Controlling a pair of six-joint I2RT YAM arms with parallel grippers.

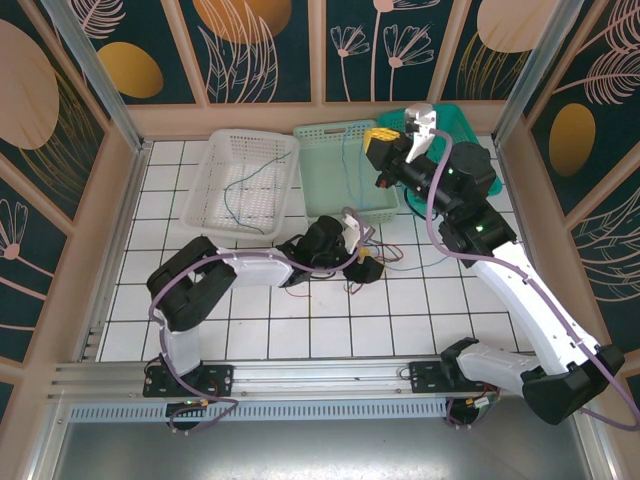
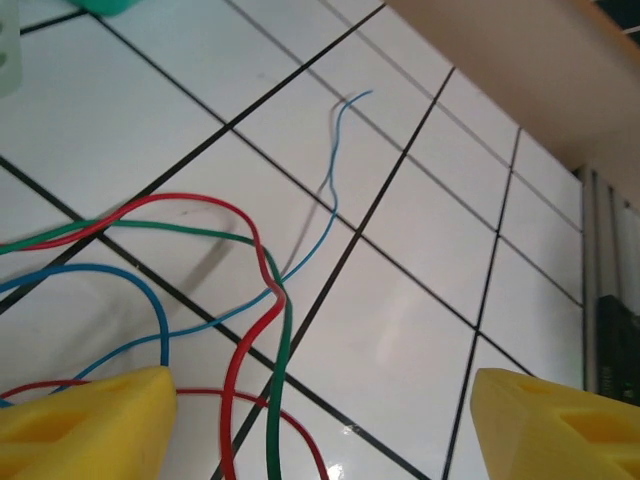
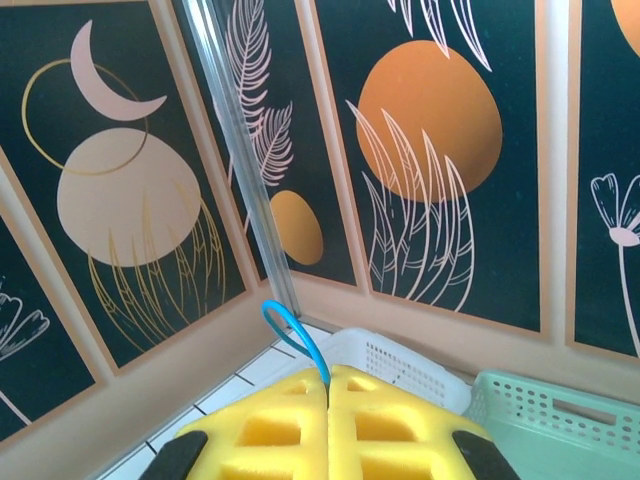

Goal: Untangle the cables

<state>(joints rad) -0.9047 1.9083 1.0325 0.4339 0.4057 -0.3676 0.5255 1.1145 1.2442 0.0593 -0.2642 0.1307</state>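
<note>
Top external: left arm lies low across the bench (image 1: pixel 250 330) to the mid tiles; right arm is raised over the green basket (image 1: pixel 330 128).
Cables (image 1: pixel 392 256): loose tangle on the tiles, just in front of the green basket.
Left pincer (image 1: pixel 366 262): down at the tangle's left edge.
Left wrist: left pincer (image 2: pixel 320 385) released, yellow fingers (image 2: pixel 90 425) wide apart, wires on the tile between them.
Red cable (image 2: pixel 245 360): comes in from the left, loops over, then runs down between the fingers.
Green cable (image 2: pixel 283 340): alongside the red one; the two twist round each other at one spot, then run down side by side.
Blue cable (image 2: pixel 150 300): arcs in from the left and drops toward the left finger.
Thin blue wire (image 2: pixel 335 160): runs from the red/green twist across the tile, free end toward the far wall; over or under at the twist, cannot tell.
Right pincer (image 3: pixel 328 400): clenched, high above the baskets, blue loop (image 3: pixel 290 325) pinched in the seam and sticking up past the tips.
White basket (image 1: pixel 200 190): next to the green one on its left; one thin wire (image 1: pixel 232 192) lies inside.
</note>
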